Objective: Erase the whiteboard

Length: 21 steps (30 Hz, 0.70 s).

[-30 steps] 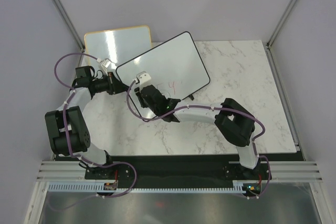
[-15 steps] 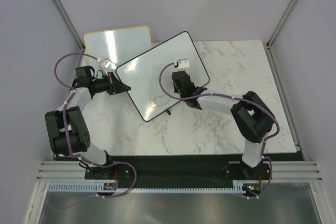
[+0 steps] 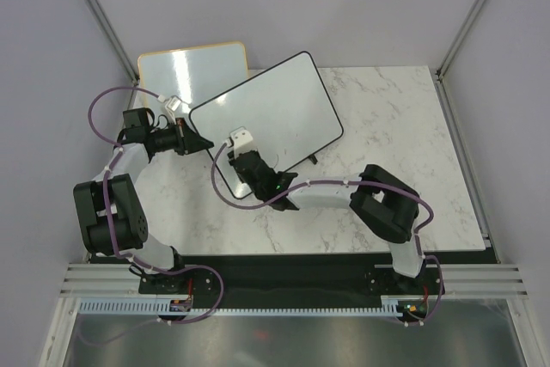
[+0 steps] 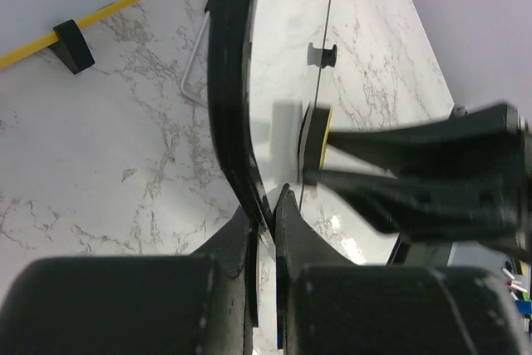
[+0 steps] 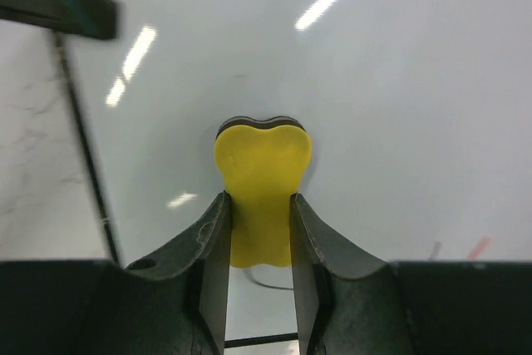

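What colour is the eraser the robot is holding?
The eraser is yellow, clearest in the right wrist view.

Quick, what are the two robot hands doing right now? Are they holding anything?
Left gripper: closed on the whiteboard edge.
Right gripper: closed on the yellow eraser.

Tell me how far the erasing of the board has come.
Done: most of the large black-framed white board looks clean. In hand: left pincer clamps its edge; right pincer presses the yellow heart-shaped eraser on it. Left: a faint red trace near the eraser.
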{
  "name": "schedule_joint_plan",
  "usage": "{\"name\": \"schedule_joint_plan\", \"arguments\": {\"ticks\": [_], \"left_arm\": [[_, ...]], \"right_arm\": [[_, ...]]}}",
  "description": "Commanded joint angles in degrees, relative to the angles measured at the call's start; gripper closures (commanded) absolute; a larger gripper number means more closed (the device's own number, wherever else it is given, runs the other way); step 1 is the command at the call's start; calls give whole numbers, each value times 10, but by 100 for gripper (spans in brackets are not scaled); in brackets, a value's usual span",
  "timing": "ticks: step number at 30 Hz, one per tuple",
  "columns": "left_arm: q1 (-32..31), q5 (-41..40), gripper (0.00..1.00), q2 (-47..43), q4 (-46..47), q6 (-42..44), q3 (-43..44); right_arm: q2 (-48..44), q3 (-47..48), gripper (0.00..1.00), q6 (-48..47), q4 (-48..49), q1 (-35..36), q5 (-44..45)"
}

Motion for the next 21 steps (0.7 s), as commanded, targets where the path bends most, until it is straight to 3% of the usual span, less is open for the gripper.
{"name": "schedule_joint_plan", "arguments": {"ticks": [1, 10, 16, 21], "left_arm": [[-15, -31, 98, -24, 46, 115, 22], [-16, -30, 98, -22, 45, 117, 23], [-15, -30, 98, -23, 46, 117, 24], [-15, -31, 98, -23, 46, 119, 25]], "right_arm": [[82, 43, 100, 17, -17, 26, -154], [78, 41, 100, 14, -44, 15, -100], [16, -82, 100, 78, -33, -62, -44], [-47, -179, 100, 146, 11, -176, -67]]}}
